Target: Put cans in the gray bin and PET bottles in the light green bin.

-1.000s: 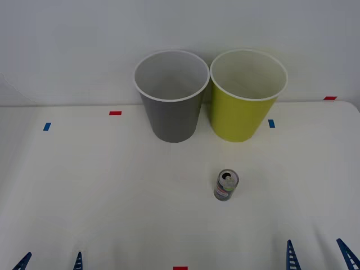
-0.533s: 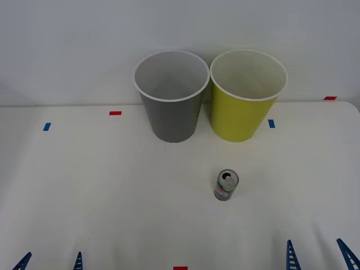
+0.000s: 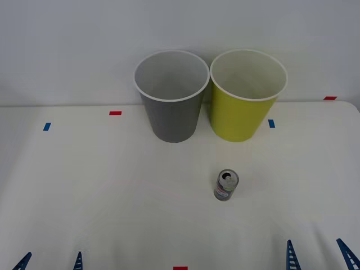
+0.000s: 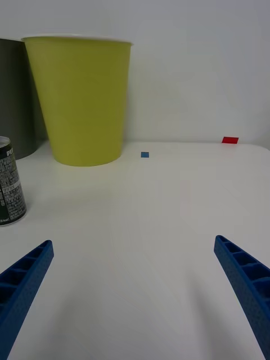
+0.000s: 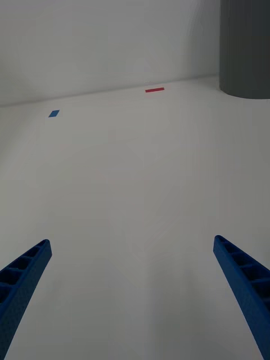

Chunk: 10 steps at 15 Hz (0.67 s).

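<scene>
Front view: white table (image 3: 84,185). Gray bin (image 3: 171,107) and light green bin (image 3: 246,104) stand upright at the far side, rims touching or nearly so, gray on the left. One can (image 3: 226,185) stands upright on the table, nearer than the bins, in front of the light green bin; not yet binned. Left gripper (image 3: 50,262) and right gripper (image 3: 318,256) sit at the near edge, fingers spread wide, nothing held.

Right wrist view: right gripper (image 4: 135,287) wide apart and empty; can (image 4: 11,181) beside one finger, well outside the gap; light green bin (image 4: 81,95) beyond it.

Left wrist view: left gripper (image 5: 135,287) spread and empty; gray bin (image 5: 246,48) base far off.

Status, as judged: nothing sorted; can remains to be grasped and dropped in the gray bin.
</scene>
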Tool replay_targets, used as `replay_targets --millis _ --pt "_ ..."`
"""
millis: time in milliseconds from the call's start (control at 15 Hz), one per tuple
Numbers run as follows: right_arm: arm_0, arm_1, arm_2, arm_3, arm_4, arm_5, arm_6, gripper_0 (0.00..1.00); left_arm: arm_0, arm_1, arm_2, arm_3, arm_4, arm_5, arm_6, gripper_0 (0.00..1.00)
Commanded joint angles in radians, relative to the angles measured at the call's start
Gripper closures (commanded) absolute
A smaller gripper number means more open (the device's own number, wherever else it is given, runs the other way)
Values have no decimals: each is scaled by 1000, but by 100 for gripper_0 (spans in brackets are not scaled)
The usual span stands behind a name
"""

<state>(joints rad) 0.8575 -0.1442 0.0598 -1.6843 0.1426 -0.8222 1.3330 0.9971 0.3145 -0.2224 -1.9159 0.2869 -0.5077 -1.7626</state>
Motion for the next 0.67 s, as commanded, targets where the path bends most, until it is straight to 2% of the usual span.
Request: replay_targets --millis 67,667 --pt "0 0 0 0 0 0 0 0 0 0 0 0 0 0 0 0" --pt "0 0 0 0 0 0 0 0 0 0 0 0 0 0 0 0"
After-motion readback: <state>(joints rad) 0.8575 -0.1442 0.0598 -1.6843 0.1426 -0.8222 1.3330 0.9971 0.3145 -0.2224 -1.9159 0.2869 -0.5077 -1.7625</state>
